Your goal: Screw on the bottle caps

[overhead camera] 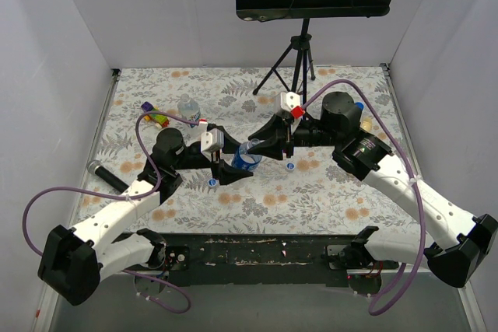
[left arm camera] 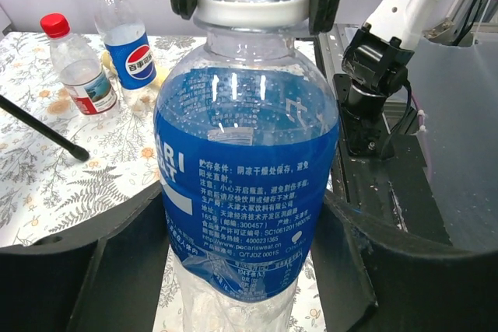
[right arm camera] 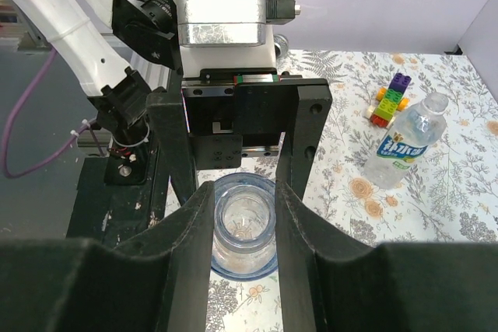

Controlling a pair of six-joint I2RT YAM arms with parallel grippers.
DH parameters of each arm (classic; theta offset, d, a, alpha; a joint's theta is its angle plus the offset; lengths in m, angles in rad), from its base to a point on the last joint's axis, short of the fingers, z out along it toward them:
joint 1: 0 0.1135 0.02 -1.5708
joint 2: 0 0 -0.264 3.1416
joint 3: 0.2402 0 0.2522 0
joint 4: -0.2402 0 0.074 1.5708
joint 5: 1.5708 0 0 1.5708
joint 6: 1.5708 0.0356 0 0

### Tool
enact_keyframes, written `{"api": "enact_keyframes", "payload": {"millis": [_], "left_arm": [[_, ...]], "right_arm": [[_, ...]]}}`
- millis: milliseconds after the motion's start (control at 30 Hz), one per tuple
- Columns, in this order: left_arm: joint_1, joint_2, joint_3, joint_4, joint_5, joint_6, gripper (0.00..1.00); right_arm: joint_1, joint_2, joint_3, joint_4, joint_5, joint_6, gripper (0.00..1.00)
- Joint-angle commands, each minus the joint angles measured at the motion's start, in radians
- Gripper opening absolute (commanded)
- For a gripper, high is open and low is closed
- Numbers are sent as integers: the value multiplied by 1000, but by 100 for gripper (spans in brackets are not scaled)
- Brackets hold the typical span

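Observation:
My left gripper (overhead camera: pixel 233 162) is shut on the body of a clear bottle with a blue label (overhead camera: pixel 247 156), which fills the left wrist view (left arm camera: pixel 245 176) between the left gripper's (left arm camera: pixel 241 262) dark fingers (left arm camera: pixel 70 270). Its mouth is open, with no cap on it (right arm camera: pixel 243 219). My right gripper (overhead camera: pixel 270 145) comes from the side, and its fingers (right arm camera: pixel 187 231) press on both sides of the neck, as the right wrist view (right arm camera: pixel 243 231) shows. Two small blue caps (overhead camera: pixel 212 183) (overhead camera: pixel 289 166) lie on the cloth beside the bottle.
An uncapped bottle (overhead camera: pixel 189 110) (right arm camera: pixel 405 141) stands at the back left near a multicoloured toy block (overhead camera: pixel 156 119) (right arm camera: pixel 389 99). A red-capped bottle (left arm camera: pixel 78 68) and a blue-capped logo bottle (left arm camera: pixel 124 36) stand behind the right arm. A black stick (overhead camera: pixel 109 176) lies at left. A music stand (overhead camera: pixel 299 44) is at the back.

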Motion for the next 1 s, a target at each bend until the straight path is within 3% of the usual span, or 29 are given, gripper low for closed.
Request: {"api": "enact_keyframes", "payload": {"millis": [0,67,133,267,400,567,667,833,967], "left_arm": [[-5,-20,36,2,-19,14,59],[-5,-24,38,-7,-36,22,57],[-3,-27,39,-21,-66,34,56],[-5,-27,57,-72,-166,48,55],[-5,-20,87,-145,-362,56,52],[-3,-14,105,-197,-742,22,48],[-3,-24,104,-207,-896,13,48],[-3,-56,91,-193,-950,22,49],[-3,-69,90,-191,-984,28,49]], "right_arm": [[4,-26,-2,47,0,9,6],[5,-31,-1,41,13,12,25],[5,-35,2,31,32,13,37],[3,-52,20,-16,128,15,56],[3,-58,70,-131,315,25,71],[-6,-17,135,-315,559,74,80],[-35,41,157,-441,670,122,83],[-113,164,159,-627,767,234,87],[-116,239,146,-644,747,237,91]]}}
